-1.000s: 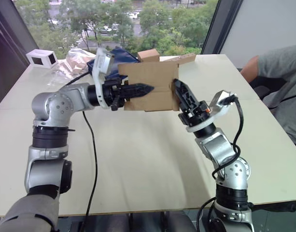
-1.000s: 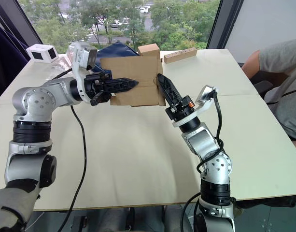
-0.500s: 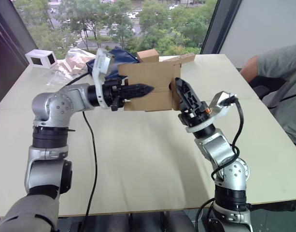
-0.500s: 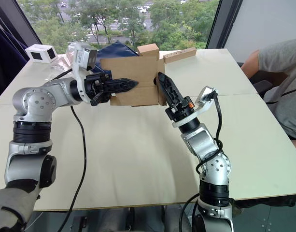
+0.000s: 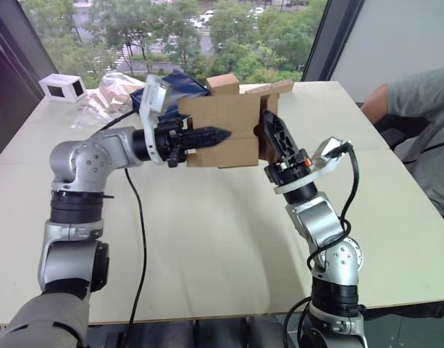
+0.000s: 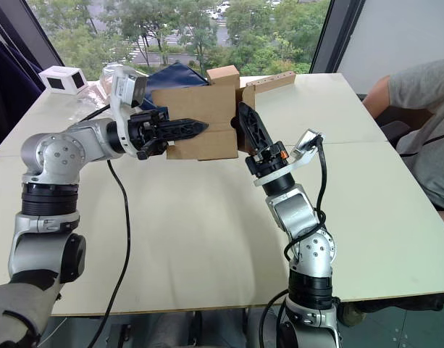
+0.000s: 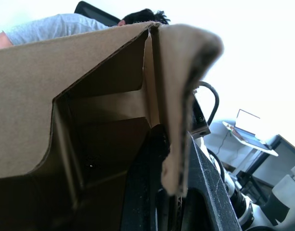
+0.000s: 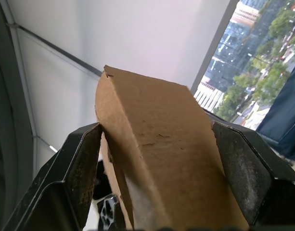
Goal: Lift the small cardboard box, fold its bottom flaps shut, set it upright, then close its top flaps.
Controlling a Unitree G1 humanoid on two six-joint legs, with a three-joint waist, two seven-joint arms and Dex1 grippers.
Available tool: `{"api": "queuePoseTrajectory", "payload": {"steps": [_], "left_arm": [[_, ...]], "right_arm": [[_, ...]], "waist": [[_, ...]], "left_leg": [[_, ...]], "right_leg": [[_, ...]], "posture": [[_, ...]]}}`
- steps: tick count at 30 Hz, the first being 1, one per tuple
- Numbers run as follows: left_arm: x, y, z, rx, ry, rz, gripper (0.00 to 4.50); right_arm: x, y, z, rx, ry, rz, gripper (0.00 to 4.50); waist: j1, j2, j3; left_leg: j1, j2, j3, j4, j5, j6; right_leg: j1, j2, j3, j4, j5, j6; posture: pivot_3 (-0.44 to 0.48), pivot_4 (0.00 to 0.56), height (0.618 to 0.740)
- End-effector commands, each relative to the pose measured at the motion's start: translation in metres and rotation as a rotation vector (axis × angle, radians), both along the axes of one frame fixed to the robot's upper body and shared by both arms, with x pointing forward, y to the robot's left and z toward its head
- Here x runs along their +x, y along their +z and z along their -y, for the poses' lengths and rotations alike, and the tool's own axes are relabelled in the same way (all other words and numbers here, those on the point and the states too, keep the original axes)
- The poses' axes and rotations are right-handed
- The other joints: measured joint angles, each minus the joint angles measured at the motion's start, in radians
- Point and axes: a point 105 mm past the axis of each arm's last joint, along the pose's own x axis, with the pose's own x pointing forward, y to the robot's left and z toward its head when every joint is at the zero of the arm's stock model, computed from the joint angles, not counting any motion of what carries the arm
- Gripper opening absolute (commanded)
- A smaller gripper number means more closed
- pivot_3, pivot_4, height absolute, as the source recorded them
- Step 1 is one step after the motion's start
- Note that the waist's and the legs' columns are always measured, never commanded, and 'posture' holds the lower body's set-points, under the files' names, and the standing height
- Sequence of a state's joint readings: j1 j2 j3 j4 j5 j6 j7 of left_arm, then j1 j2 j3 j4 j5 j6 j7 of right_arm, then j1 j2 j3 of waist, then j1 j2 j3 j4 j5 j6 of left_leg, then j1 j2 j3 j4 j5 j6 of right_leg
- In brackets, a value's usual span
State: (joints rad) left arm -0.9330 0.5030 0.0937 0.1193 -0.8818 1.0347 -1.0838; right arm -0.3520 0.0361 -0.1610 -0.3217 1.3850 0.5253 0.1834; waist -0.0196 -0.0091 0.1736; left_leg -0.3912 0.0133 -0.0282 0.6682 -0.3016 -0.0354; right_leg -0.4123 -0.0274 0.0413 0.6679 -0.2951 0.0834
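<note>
A white table fills the scene. At its far left corner sits a small white box, with crumpled clear plastic just to its right. A dark blue cloth lies farther right. A person's sleeve shows at the right edge.

The small cardboard box is matt brown corrugated card, its cut edges rough and fluted; the left gripper and right gripper have black fingers with a dull plastic look; the arms are smooth silvery metal with black rings; the table is a smooth, pale matt board; crinkled clear plastic wrap shines beside dark blue cloth.
</note>
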Motion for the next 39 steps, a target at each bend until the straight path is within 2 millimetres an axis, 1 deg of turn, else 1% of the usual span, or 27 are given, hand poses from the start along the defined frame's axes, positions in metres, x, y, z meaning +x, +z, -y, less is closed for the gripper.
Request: {"api": "queuePoseTrajectory", "payload": {"steps": [1, 5, 10, 17, 20, 21, 25, 34, 39], "left_arm": [[-0.002, 0.009, -0.003, -0.025, 0.002, 0.039, 0.0], [-0.001, 0.009, -0.003, -0.023, 0.005, 0.038, 0.0], [-0.001, 0.009, -0.005, -0.025, 0.006, 0.038, 0.0], [-0.001, 0.01, -0.004, -0.03, 0.002, 0.037, 0.0], [-0.002, 0.01, -0.004, -0.03, 0.001, 0.037, 0.0], [-0.001, 0.01, -0.004, -0.03, 0.001, 0.037, 0.0], [-0.002, 0.01, -0.004, -0.029, 0.001, 0.037, 0.0], [-0.002, 0.01, -0.004, -0.037, 0.003, 0.039, 0.0], [-0.002, 0.011, -0.002, -0.047, 0.002, 0.04, 0.0]], "right_arm": [[-0.015, 0.014, -0.005, 0.017, 0.05, 0.075, 3.73], [-0.016, 0.012, -0.004, 0.003, 0.051, 0.075, 3.73], [-0.014, 0.008, 0.002, -0.014, 0.023, 0.062, 3.73], [-0.011, 0.006, 0.006, 0.013, 0.007, 0.038, 3.73], [-0.011, 0.007, 0.006, 0.04, 0.009, 0.036, 3.09], [-0.012, 0.007, 0.006, 0.047, 0.014, 0.037, 2.77], [-0.013, 0.007, 0.003, 0.046, 0.024, 0.036, 2.77], [-0.004, 0.006, 0.006, 0.054, -0.038, 0.01, 2.77], [-0.001, 0.008, 0.003, 0.042, -0.054, 0.008, 2.77]], "waist": [[0.0, 0.0, 0.0], [0.0, 0.0, 0.0], [0.0, 0.0, 0.0], [0.0, 0.0, 0.0], [0.0, 0.0, 0.0], [0.0, 0.0, 0.0], [0.0, 0.0, 0.0], [0.0, 0.0, 0.0], [0.0, 0.0, 0.0]], "left_leg": [[0.0, 0.0, 0.0, 0.0, 0.0, 0.0], [0.0, 0.0, 0.0, 0.0, 0.0, 0.0], [0.0, 0.0, 0.0, 0.0, 0.0, 0.0], [0.0, 0.0, 0.0, 0.0, 0.0, 0.0], [0.0, 0.0, 0.0, 0.0, 0.0, 0.0], [0.0, 0.0, 0.0, 0.0, 0.0, 0.0], [0.0, 0.0, 0.0, 0.0, 0.0, 0.0], [0.0, 0.0, 0.0, 0.0, 0.0, 0.0], [0.0, 0.0, 0.0, 0.0, 0.0, 0.0]], "right_leg": [[0.0, 0.0, 0.0, 0.0, 0.0, 0.0], [0.0, 0.0, 0.0, 0.0, 0.0, 0.0], [0.0, 0.0, 0.0, 0.0, 0.0, 0.0], [0.0, 0.0, 0.0, 0.0, 0.0, 0.0], [0.0, 0.0, 0.0, 0.0, 0.0, 0.0], [0.0, 0.0, 0.0, 0.0, 0.0, 0.0], [0.0, 0.0, 0.0, 0.0, 0.0, 0.0], [0.0, 0.0, 0.0, 0.0, 0.0, 0.0], [0.0, 0.0, 0.0, 0.0, 0.0, 0.0]], "posture": [[0.0, 0.15, 0.74], [0.0, 0.15, 0.74], [0.0, 0.15, 0.74], [0.0, 0.15, 0.74], [0.0, 0.15, 0.74], [0.0, 0.15, 0.74], [0.0, 0.15, 0.74], [0.0, 0.15, 0.74], [0.0, 0.15, 0.74]]}}
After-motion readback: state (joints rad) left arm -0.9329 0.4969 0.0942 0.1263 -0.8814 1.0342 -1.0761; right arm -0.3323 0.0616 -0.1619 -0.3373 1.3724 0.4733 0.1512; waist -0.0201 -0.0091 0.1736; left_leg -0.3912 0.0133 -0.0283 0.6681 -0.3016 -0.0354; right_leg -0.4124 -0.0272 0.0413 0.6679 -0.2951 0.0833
